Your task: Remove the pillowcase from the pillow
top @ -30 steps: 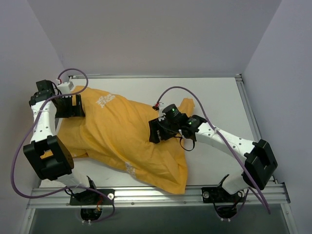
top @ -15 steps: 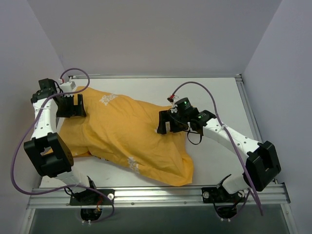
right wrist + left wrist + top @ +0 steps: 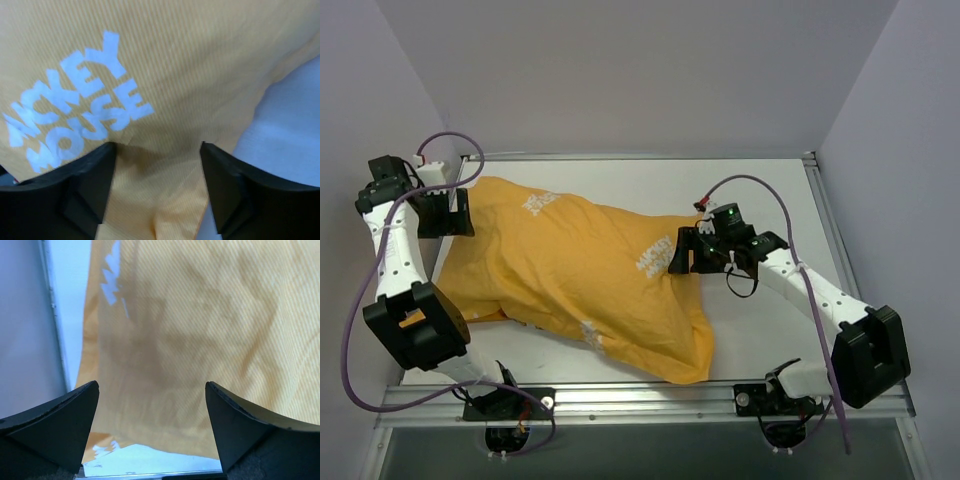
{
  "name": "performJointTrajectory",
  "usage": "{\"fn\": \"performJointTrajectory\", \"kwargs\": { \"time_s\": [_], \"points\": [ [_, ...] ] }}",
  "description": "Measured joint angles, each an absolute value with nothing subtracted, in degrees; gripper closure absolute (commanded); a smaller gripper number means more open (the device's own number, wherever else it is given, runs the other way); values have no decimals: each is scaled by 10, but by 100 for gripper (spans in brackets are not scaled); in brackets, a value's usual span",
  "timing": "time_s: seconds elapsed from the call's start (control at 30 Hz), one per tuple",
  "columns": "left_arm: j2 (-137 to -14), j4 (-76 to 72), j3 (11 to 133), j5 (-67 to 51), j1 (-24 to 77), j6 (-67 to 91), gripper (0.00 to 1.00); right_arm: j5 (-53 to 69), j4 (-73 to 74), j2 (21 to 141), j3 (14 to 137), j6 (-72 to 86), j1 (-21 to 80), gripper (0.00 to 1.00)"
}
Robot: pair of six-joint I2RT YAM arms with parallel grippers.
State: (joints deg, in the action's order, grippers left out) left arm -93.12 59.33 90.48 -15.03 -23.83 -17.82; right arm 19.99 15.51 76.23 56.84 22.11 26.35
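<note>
The orange-yellow pillowcase (image 3: 570, 270) lies spread across the table from the far left to the near right, bulging in the middle. White "MICKEY MOUSE" lettering (image 3: 653, 260) shows near its right edge. The pillow is hidden. My left gripper (image 3: 445, 213) hangs open over the cloth's far-left end, and the left wrist view shows only pillowcase (image 3: 200, 315) below the left gripper (image 3: 151, 387), none between its fingers. My right gripper (image 3: 682, 252) stands open at the right edge. In its wrist view the right gripper (image 3: 157, 147) straddles a low fold of pillowcase (image 3: 190, 60) beside the lettering (image 3: 80, 110).
Bare white table (image 3: 760, 190) lies behind and to the right of the cloth. A metal rail (image 3: 640, 400) runs along the near edge. Grey walls close in the back and both sides. A purple cable (image 3: 760, 190) loops above the right arm.
My right gripper has moved a little further right, near the right edge of the pillowcase, and the white lettering has come into view there. The left gripper has drawn back to the left.
</note>
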Motion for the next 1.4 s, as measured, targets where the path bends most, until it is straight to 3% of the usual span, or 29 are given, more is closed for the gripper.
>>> {"fn": "performJointTrajectory", "kwargs": {
  "time_s": [0.03, 0.07, 0.13, 0.17, 0.2, 0.37, 0.57, 0.6, 0.63, 0.67, 0.77, 0.97, 1.23, 1.4],
  "points": [
    [-927, 597, 913, -150, -243, -181, 4, 213, 142, 764, 546, 230, 264, 48],
    [-924, 600, 921, -150, -246, -183, 4, 220, 133, 766, 532, 239, 267, 63],
    [-917, 604, 934, -150, -249, -185, 3, 237, 118, 778, 514, 252, 265, 79],
    [-914, 605, 937, -150, -249, -187, 4, 241, 114, 783, 514, 253, 263, 93],
    [-913, 607, 940, -151, -249, -187, 4, 249, 106, 791, 514, 252, 256, 100],
    [-913, 616, 940, -154, -249, -188, 4, 272, 101, 851, 578, 237, 166, 100],
    [-916, 634, 940, -183, -247, -194, 4, 227, 121, 1092, 919, 201, 69, 100],
    [-916, 639, 940, -188, -245, -197, 4, 217, 127, 1137, 988, 195, 63, 88],
    [-916, 646, 940, -194, -243, -202, 4, 208, 140, 1183, 1062, 192, 60, 69],
    [-916, 650, 940, -199, -239, -207, 5, 201, 147, 1224, 1130, 192, 57, 43],
    [-910, 655, 927, -205, -220, -224, 6, 197, 166, 1284, 1250, 182, 50, 1],
    [-904, 654, 889, -187, -130, -247, 6, 141, 195, 1206, 1203, 162, 55, 0],
    [-979, 614, 955, -182, -43, -231, 6, 100, 165, 934, 860, 166, 59, 0],
    [-1091, 579, 1044, -182, -29, -218, 6, 133, 111, 896, 701, 202, 61, 2]
  ]
}}
